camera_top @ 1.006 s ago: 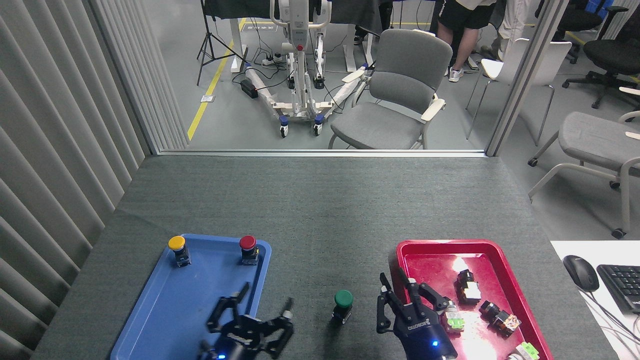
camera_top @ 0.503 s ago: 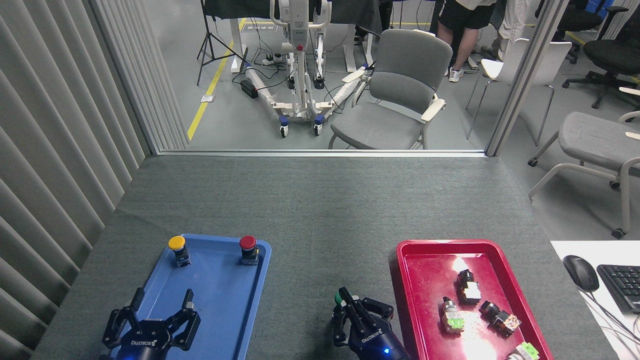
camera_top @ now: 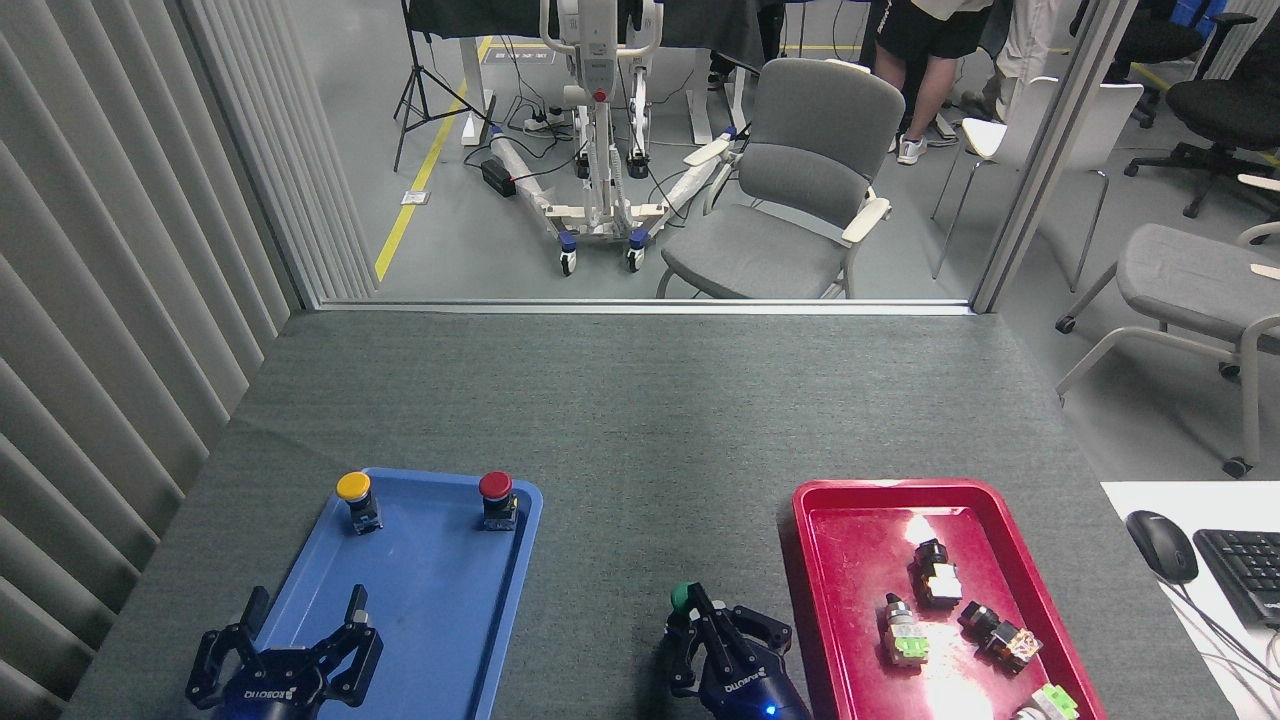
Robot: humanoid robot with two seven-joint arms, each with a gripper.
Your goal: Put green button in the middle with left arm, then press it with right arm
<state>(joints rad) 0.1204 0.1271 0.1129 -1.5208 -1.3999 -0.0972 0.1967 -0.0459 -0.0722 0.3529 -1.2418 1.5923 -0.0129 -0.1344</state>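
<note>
- Pressing is the step I judge to be in hand: the green button stands on the bare grey tabletop between the blue tray and the red tray, so the placing half looks done.
- My right gripper sits right over the button, its dark fingers bunched narrow and covering most of the cap; only a sliver of green shows at the upper left. Whether a fingertip is touching the cap, I cannot tell from this angle.
- My left gripper hangs over the near end of the blue tray, fingers spread wide and holding nothing, well apart from the button.
- To press well, I would come straight down on the centre of the cap with the fingers kept together, not at a slant, since the small base could tip or skid on the felt.
- I would keep the push short and firm, then lift vertically so the fingers do not drag the button toward the red tray.
- The yellow button and the red button at the far end of the blue tray need no attention.
</note>
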